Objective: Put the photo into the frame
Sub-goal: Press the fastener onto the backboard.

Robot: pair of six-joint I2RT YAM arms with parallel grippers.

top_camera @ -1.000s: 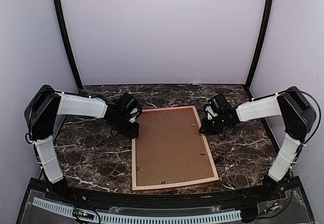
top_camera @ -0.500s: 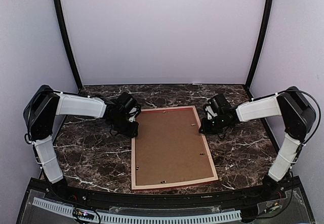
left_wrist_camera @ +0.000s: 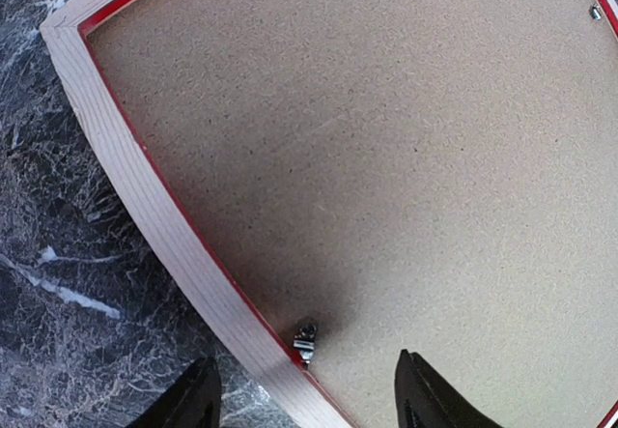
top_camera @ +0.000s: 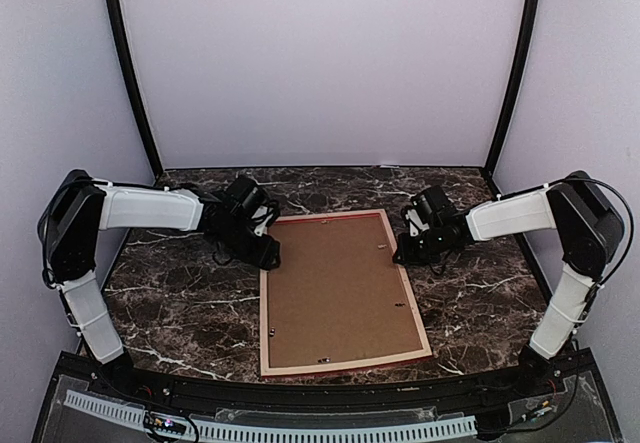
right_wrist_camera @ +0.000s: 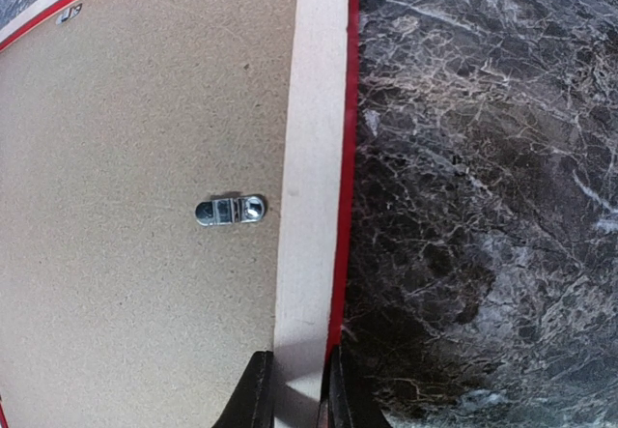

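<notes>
The frame (top_camera: 264, 315) lies face down on the marble table, its pale wood back up and a red edge showing. A plain brown backing board (top_camera: 335, 288) fills it. The photo is not in view. My left gripper (top_camera: 270, 256) is open; its jaws straddle the frame's left rail (left_wrist_camera: 126, 167) close to a small metal clip (left_wrist_camera: 305, 339). My right gripper (top_camera: 402, 255) is shut on the frame's right rail (right_wrist_camera: 314, 157), one finger on each side of it. A flat metal turn clip (right_wrist_camera: 230, 211) lies on the board just inside that rail.
The dark marble table (top_camera: 180, 313) extends on both sides of the frame. Pale walls and two black posts (top_camera: 128, 73) bound the back. More small clips sit along the board's edges (top_camera: 322, 360).
My left gripper has opened wider and risen a little at the frame's left rail. The right arm and the frame have not moved.
</notes>
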